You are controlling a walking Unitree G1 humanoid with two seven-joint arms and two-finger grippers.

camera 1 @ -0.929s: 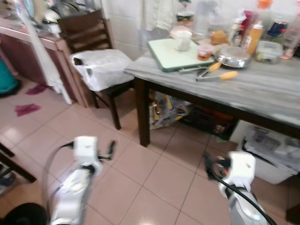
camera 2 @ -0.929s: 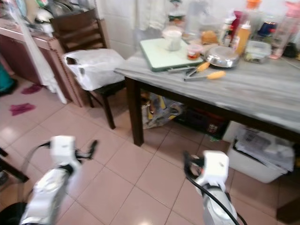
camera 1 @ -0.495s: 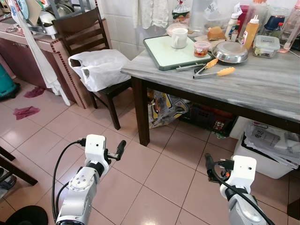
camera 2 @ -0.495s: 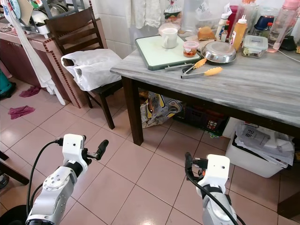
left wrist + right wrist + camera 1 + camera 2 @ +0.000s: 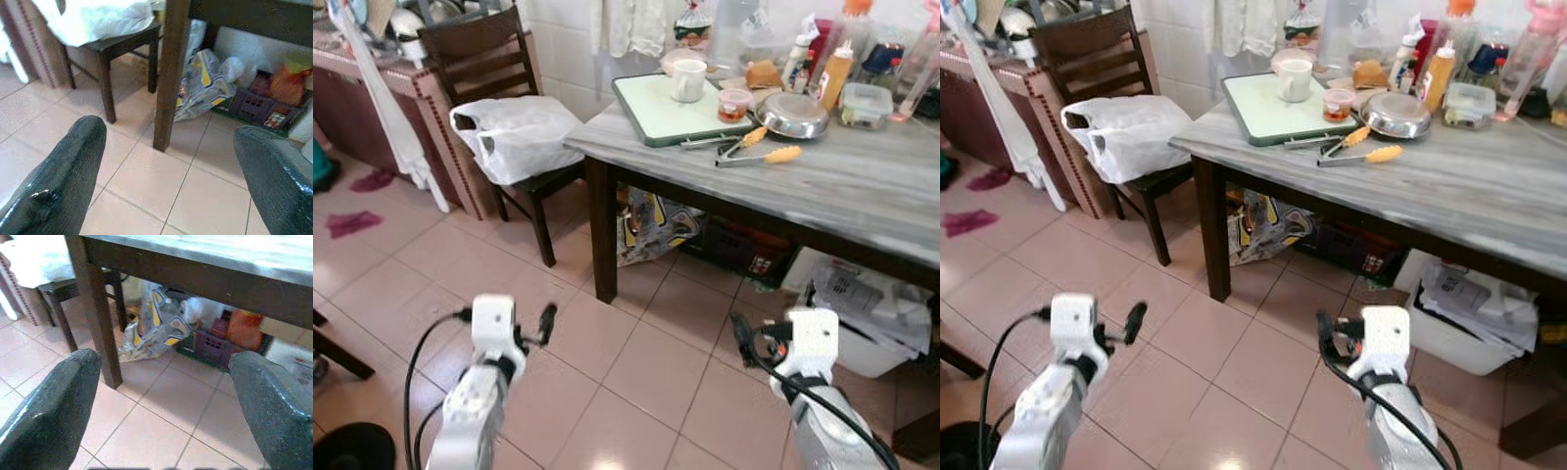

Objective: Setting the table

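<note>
tabletop (image 5: 862, 186): green tray (image 5: 666, 108) with white mug (image 5: 687, 81), tongs (image 5: 754, 149) and metal bowl (image 5: 791, 116) beside | left claw (image 5: 546, 323): spread wide, empty, over floor tiles | right claw (image 5: 740, 338): spread wide, empty, near table leg (image 5: 604, 235)

Bare tiled floor (image 5: 636, 362) lies open between the robot and the table (image 5: 862, 186), so both arms have free passage forward at low height. The table's near edge and dark corner leg (image 5: 604, 235) bar the way ahead. Under the top, a printed bag (image 5: 656, 220), a crate (image 5: 744, 245) and a white bin (image 5: 871, 313) fill the space (little room to reach in). To the left, a chair (image 5: 509, 117) carrying a white plastic bag (image 5: 514, 137) stands close beside the table corner, leaving a narrow gap. The tabletop's near half is bare; a tray (image 5: 680, 108), tongs (image 5: 754, 149) and bottles (image 5: 837, 73) crowd the far side.
</note>
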